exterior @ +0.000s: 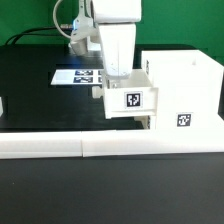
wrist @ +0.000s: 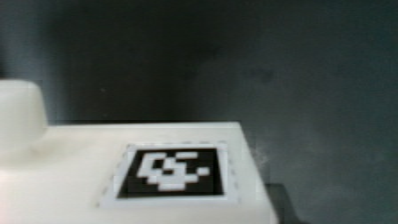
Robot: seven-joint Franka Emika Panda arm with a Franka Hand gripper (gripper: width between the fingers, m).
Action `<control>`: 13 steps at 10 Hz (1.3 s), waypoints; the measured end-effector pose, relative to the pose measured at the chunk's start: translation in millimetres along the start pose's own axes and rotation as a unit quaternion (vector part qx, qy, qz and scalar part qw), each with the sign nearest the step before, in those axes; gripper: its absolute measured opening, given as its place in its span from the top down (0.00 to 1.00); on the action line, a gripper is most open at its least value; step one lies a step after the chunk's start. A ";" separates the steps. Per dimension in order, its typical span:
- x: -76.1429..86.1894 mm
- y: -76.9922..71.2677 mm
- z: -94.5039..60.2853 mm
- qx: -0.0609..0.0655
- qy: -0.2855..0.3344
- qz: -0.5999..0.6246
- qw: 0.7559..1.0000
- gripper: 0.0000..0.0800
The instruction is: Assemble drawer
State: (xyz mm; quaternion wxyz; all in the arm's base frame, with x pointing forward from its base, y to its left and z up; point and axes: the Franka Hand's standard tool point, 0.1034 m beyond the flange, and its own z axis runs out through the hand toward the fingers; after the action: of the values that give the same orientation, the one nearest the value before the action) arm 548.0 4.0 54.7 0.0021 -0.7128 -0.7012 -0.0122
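Note:
In the exterior view my gripper (exterior: 119, 74) reaches down from above onto a small white tray (exterior: 128, 100) with a black-and-white tag on its front. The tray sits off the table against the left side of the tall white housing (exterior: 185, 80), which carries a tag low on its front. The fingers look closed on the tray's top edge. A second white part (exterior: 151, 122) shows just below the tray at the housing; I cannot tell what it is. The wrist view shows the tray's tagged face (wrist: 175, 170) close up and blurred, with my fingertips out of view.
The marker board (exterior: 82, 75) lies on the black table behind the arm. A long low white border wall (exterior: 90, 148) runs along the front. A white piece (exterior: 2, 105) shows at the exterior view's left edge. A blurred white knob sticks out from the tray in the wrist view.

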 end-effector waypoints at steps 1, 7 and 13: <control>-0.6 0.0 0.0 0.000 0.000 0.000 1.000 0.95; -0.2 2.4 -0.8 -0.012 -0.010 -0.025 1.000 0.95; 7.9 2.6 -0.4 -0.007 -0.013 -0.010 1.000 0.95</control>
State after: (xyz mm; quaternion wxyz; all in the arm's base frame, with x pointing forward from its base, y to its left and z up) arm 550.7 11.8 55.3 -0.0121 -0.7060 -0.7081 -0.0081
